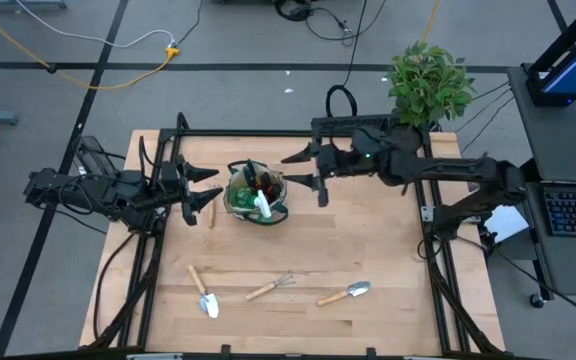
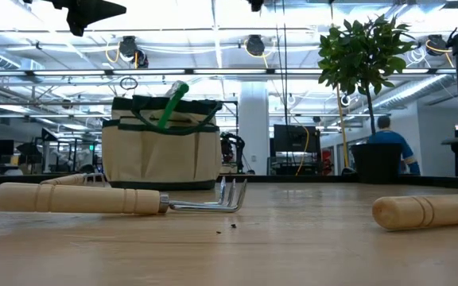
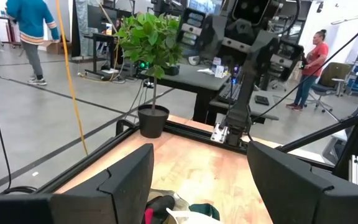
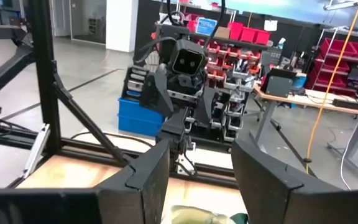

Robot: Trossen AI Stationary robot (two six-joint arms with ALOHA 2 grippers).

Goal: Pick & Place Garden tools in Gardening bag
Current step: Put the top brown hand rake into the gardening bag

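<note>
The tan gardening bag [image 1: 256, 196] stands on the table's far middle. A green spray bottle [image 1: 264, 206] and dark tools stick out of its top, and the bottle also shows in the low view [image 2: 172, 102]. My left gripper [image 1: 204, 190] is open just left of the bag, above the table. My right gripper [image 1: 303, 170] is open just right of the bag. Each wrist view looks over the bag's top [image 3: 179, 210] [image 4: 204, 216] between open fingers. Two trowels [image 1: 205, 294] [image 1: 346, 293] and a hand rake [image 1: 271, 287] lie flat near the front edge.
A potted leafy plant [image 1: 428, 82] stands at the table's far right corner. A short wooden piece [image 1: 211, 211] lies beside the bag's left side. The black frame rails [image 1: 148, 250] run along the table's sides. People move in the room beyond [image 3: 30, 25].
</note>
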